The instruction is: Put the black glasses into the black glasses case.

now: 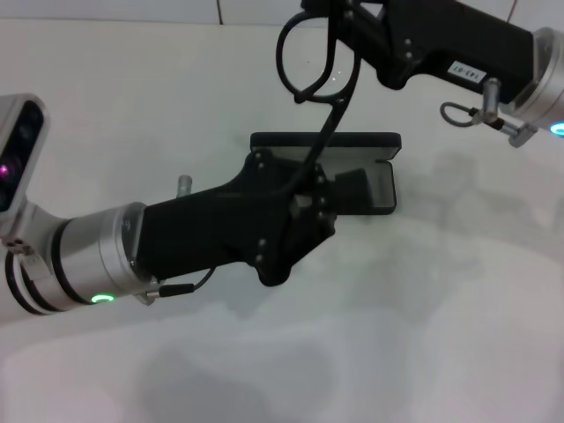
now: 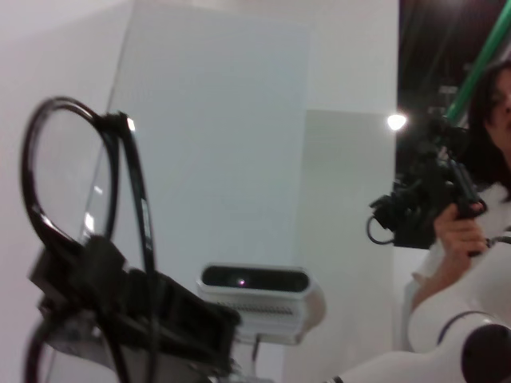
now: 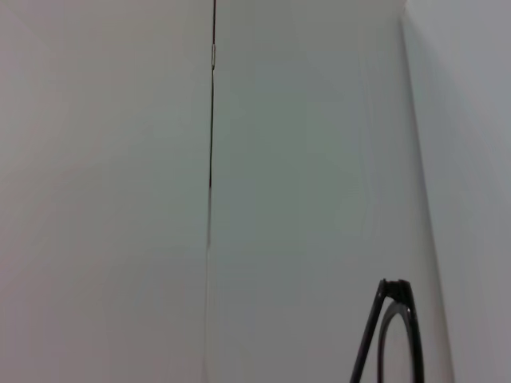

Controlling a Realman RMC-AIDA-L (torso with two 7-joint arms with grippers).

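The black glasses (image 1: 310, 63) hang in the air above the far part of the table, lenses up, one long temple arm running down and toward me. My right gripper (image 1: 351, 31) is shut on the frame at its far side. My left gripper (image 1: 310, 187) is shut on the lower end of the temple arm, right over the black glasses case (image 1: 377, 143). The case lies open on the table with its grey inside showing, partly hidden by my left gripper. The glasses also show in the left wrist view (image 2: 120, 191) and, at the edge, in the right wrist view (image 3: 395, 335).
The white table (image 1: 291, 361) spreads around the case. In the left wrist view, a white camera unit (image 2: 255, 291) and a person holding a camera (image 2: 435, 203) stand beyond the table.
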